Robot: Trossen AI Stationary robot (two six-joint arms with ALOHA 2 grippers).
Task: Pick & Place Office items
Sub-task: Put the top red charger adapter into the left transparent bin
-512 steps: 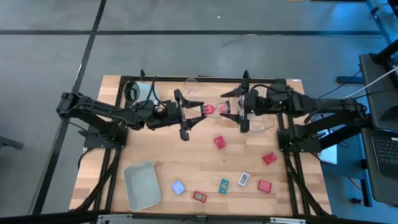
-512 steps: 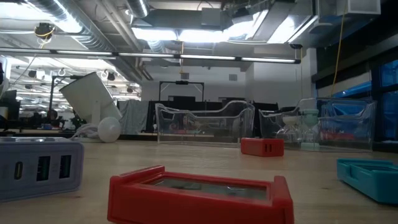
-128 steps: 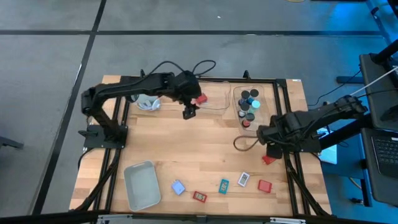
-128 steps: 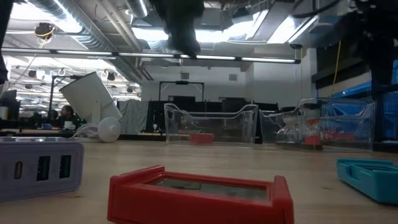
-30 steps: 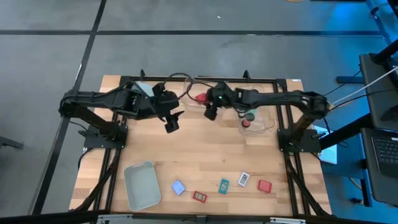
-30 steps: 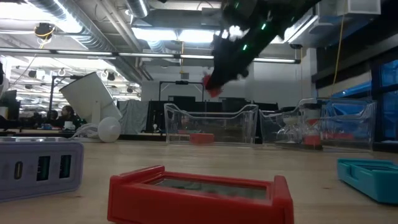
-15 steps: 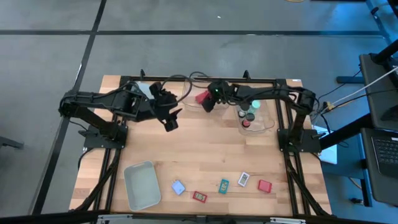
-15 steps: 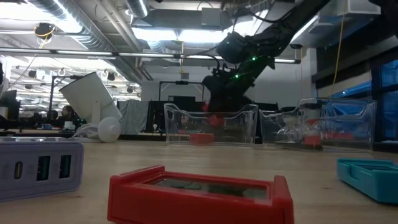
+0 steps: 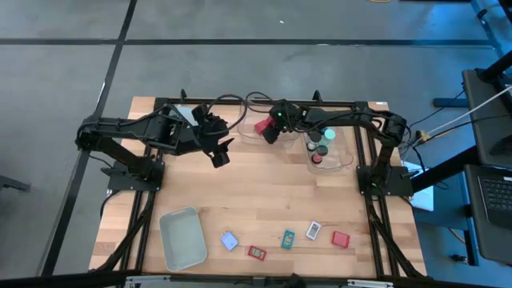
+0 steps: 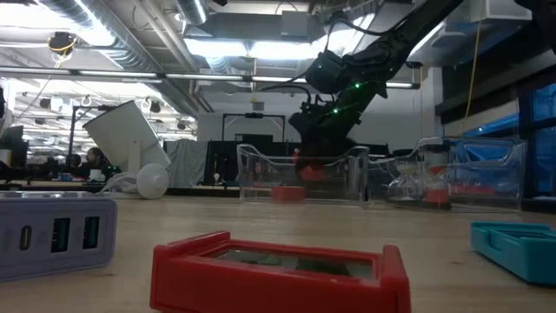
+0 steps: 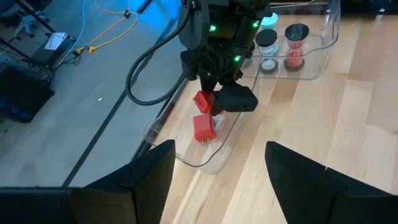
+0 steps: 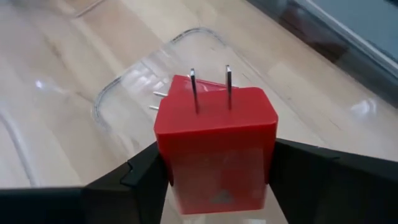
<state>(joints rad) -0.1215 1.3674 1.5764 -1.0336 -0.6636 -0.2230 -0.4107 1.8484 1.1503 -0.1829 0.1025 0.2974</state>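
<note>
My right gripper (image 9: 267, 130) is shut on a red plug block (image 12: 214, 134) and holds it low inside the clear bin (image 9: 250, 132) at the far middle of the table. A second red block (image 11: 203, 127) lies on that bin's floor just below and beyond it. My left gripper (image 9: 220, 154) hangs open above the table left of the bin, with nothing between its fingers (image 11: 152, 168). Small cards and blocks (image 9: 288, 238) lie in a row near the front edge. My right gripper pinches the red plug block by two opposite sides (image 12: 163, 155) between its two fingers. The fingers slant down from the table's right. The block's two metal prongs (image 12: 210, 87) stick up in the right wrist view. In the low view the block (image 10: 311, 169) hangs clear of the bin's floor.
A second clear bin (image 9: 336, 154) at the far right holds several stubby cylinders (image 9: 322, 141). A grey-white tray (image 9: 182, 238) sits at the front left. A large white cylinder (image 9: 182, 116) lies at the far left. Bare wood spans the table's middle.
My right gripper has sunk with the red block from above the clear bin's rim down into the bin, moving toward the far edge and rolling its wrist. The block stays in its fingers. My left gripper has moved left and turned and stays open.
</note>
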